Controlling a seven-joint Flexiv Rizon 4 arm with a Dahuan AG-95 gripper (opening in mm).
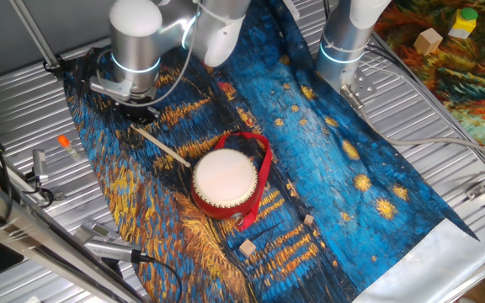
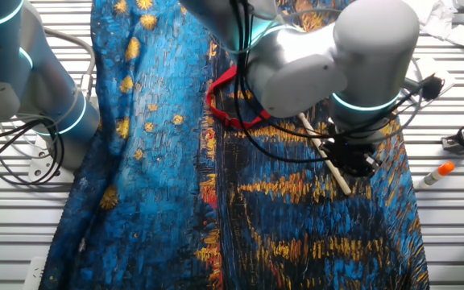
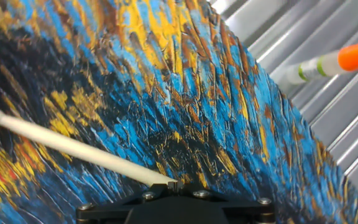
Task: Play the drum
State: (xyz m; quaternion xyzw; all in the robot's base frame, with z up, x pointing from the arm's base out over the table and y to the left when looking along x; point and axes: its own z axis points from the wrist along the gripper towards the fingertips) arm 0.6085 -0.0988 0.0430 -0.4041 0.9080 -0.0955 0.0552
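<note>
Hand view: the gripper is clamped on the butt of a thin wooden stick slanting over the painted cloth — in a fixed camera's view, the drum sits mid-cloth, red strap looped beside it.
</note>
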